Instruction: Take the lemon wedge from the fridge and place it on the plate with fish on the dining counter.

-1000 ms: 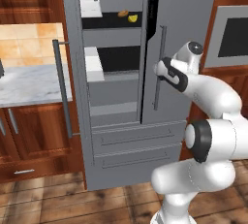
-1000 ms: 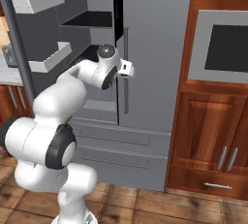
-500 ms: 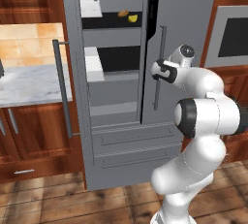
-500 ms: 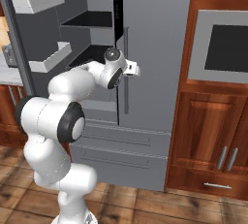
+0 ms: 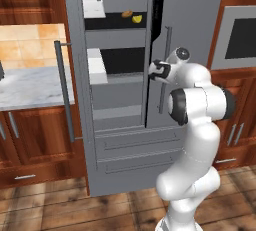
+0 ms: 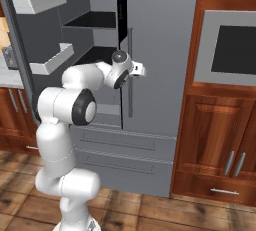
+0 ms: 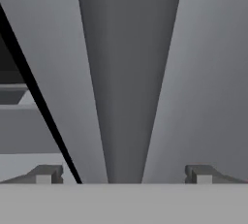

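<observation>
The grey fridge has its left door swung wide open. On its top black shelf lies the tiny yellow lemon wedge. My gripper hovers well below that shelf, at the right door's thin vertical handle. In the hand view the gripper is open, with its fingertips far apart. The handle runs up the middle between them, touching neither. From the right, the hand sits against the handle. The dining counter and the plate with fish are out of view.
An orange-brown rounded food item lies just left of the lemon wedge. White door bins line the open door. Grey drawers sit below. A small marble worktop is on the left, a wall oven on the right.
The arm has folded in, its elbow swinging toward the fridge. The hand has shifted forward to the handle.
</observation>
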Robot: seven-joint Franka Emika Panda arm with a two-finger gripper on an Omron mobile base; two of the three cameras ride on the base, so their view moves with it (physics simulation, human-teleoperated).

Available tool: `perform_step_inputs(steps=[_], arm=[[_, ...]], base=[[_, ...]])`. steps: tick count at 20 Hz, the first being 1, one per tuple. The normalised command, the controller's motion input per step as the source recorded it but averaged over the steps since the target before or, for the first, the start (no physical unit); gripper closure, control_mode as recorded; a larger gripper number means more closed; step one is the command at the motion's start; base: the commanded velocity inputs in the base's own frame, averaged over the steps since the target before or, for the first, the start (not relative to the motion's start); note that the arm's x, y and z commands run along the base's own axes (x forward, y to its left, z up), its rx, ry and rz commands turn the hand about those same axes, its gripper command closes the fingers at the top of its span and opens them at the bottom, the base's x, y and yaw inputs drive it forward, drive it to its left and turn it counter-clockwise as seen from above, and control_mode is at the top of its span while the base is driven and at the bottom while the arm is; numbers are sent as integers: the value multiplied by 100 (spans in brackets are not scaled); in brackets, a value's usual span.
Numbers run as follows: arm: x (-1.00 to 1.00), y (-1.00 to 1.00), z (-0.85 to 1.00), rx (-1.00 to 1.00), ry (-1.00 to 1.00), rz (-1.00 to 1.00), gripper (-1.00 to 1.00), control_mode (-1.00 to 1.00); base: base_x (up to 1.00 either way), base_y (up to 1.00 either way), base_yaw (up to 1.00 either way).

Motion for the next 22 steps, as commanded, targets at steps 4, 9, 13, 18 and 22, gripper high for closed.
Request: perform_step_inputs(steps=[4,9,13,18,22], arm=[[61,-9,-15,0,0,0,-100,-100],[52,-1,-20,0,0,0,100,-100],[5,0,0,0,0,0,100,-100],[0,0,0,0,0,0,100,-100],[-73,-30,3,2,0,-5,100,-100]], base=[[0,0,0],[0,0,0],[0,0,0],[0,0,0],[0,0,0]])
